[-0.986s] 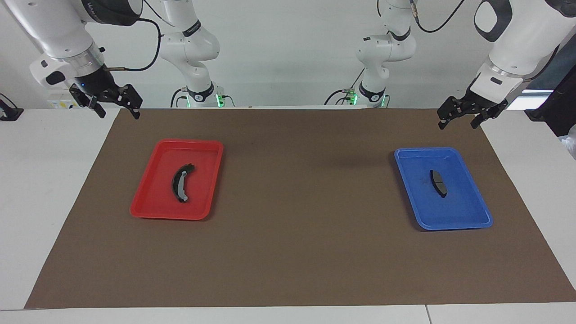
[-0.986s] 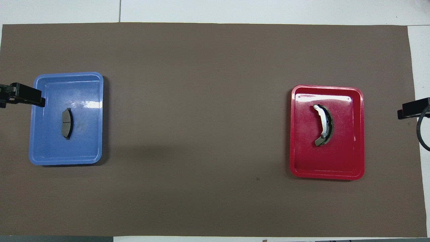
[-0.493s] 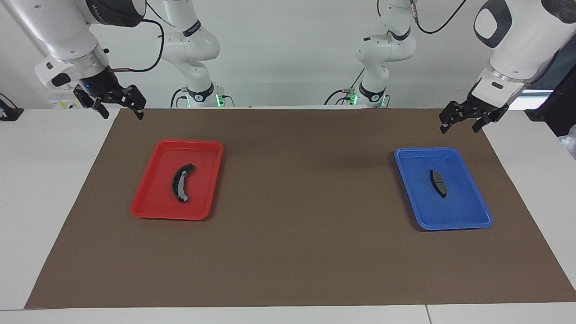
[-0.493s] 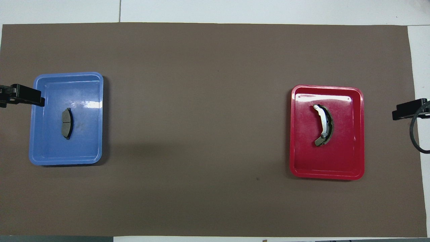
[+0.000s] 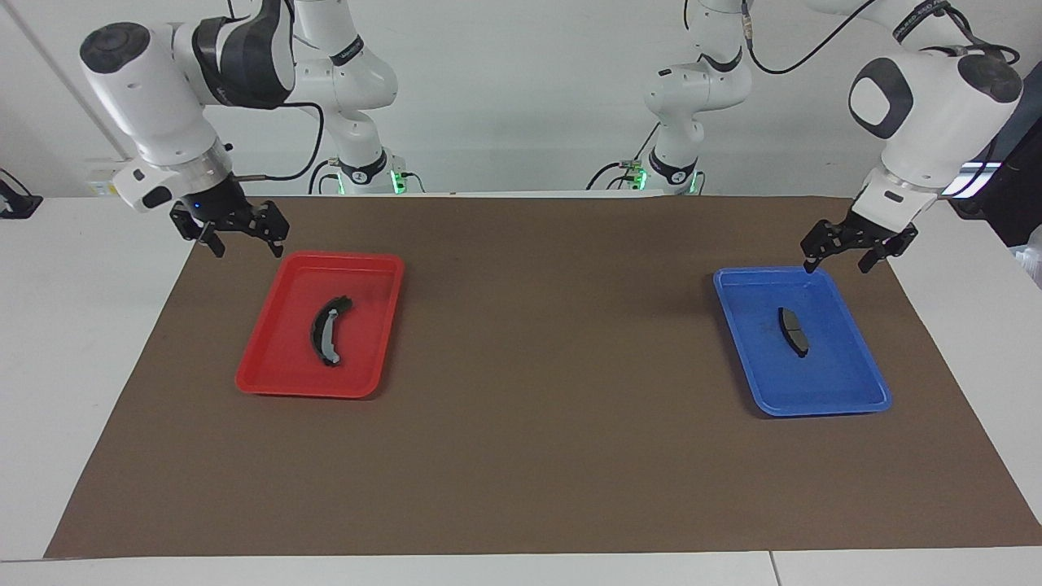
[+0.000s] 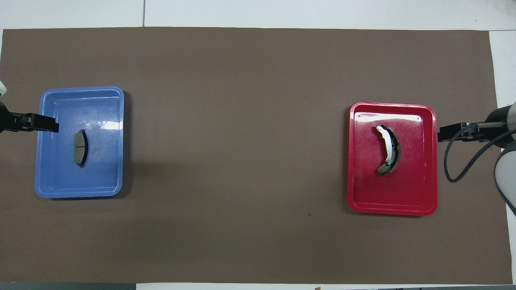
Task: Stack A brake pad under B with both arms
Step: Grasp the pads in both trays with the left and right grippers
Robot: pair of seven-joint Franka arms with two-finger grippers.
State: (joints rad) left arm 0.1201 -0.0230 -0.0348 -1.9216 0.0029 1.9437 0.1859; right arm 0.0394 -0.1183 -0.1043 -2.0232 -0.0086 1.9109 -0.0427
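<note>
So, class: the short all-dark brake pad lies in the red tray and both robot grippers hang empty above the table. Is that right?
One detail is wrong. The short all-dark brake pad lies in the blue plastic tray, as the facing view shows; the red tray holds the longer crescent pad with the grey face. The left gripper and right gripper do hang empty.

robotics lab, two white robot arms (image 5: pixel 163 98) bolted at a white table (image 5: pixel 73 325), brown mat (image 5: pixel 537 407), bare white wall

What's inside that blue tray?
Only the short dark A brake pad lies in the blue tray. The floor beneath the pad is bare.
</note>
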